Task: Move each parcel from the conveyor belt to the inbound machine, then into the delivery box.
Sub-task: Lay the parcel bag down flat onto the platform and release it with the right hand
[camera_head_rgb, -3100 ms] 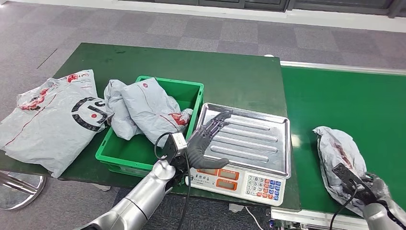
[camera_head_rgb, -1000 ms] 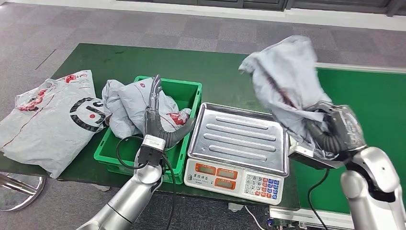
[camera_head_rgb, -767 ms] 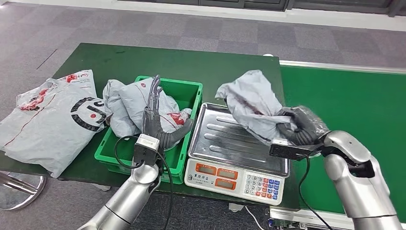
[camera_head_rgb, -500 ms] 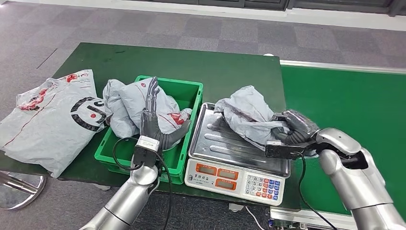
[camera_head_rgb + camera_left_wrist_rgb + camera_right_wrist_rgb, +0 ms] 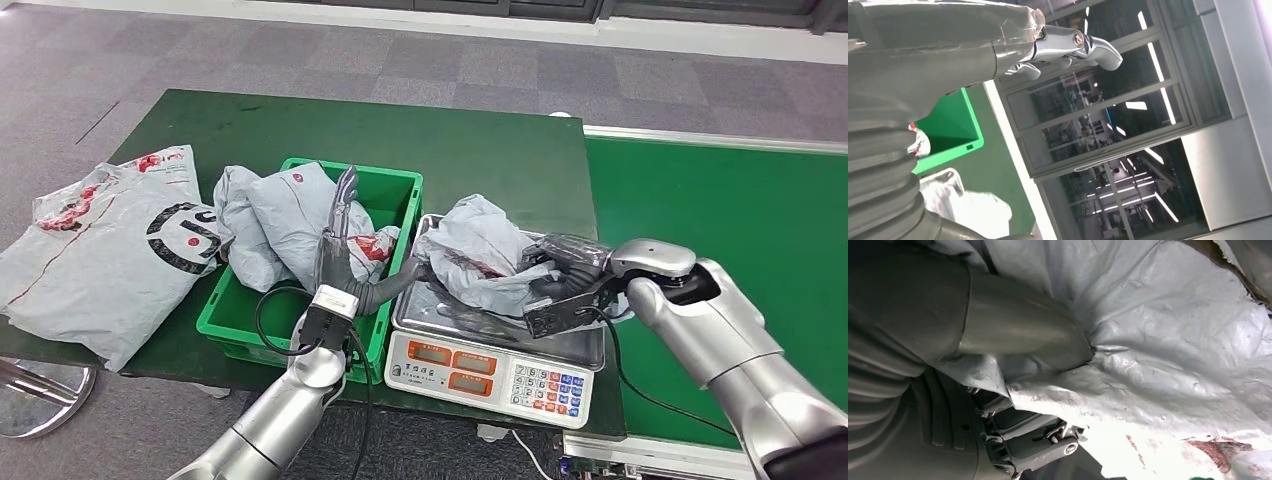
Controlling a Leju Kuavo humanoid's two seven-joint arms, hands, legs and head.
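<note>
Grey parcel [image 5: 478,255] lay on scale tray [image 5: 575,345], gripped by right hand [image 5: 560,272]. Left hand [image 5: 345,262] hovered over green bin [image 5: 392,190], fingers spread, holding nothing.

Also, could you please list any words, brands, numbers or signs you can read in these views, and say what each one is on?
Nothing here can be read for certain.
Large flat parcel on the table: a black round logo with red marks, lettering too blurred to read.
Scale: three orange displays and a keypad with digits, too small to read.
Parcel on the scale pan, held by the right hand: red print, illegible.
Parcels in the green box: red marks, illegible.
</note>
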